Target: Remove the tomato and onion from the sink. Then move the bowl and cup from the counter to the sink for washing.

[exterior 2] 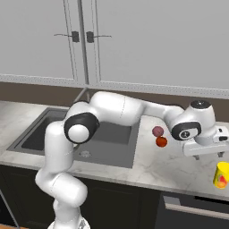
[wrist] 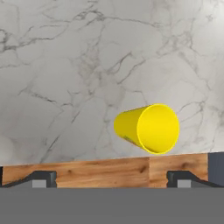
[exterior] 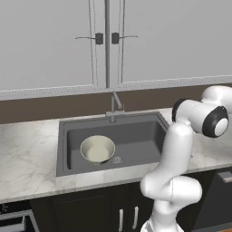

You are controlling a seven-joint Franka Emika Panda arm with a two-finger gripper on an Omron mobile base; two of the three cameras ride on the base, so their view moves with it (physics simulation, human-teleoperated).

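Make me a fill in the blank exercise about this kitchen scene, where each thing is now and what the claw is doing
1. The bowl sits inside the ____.
2. The tomato and the onion lie on the ____, right of the sink.
3. The claw hovers near the yellow ____, with nothing between its fingers.
4. The claw's jaws are ____.

Missing words: sink; counter; cup; open

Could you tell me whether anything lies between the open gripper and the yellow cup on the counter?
No: in the hand view only bare marble counter separates the gripper from the cup; the right base view agrees.
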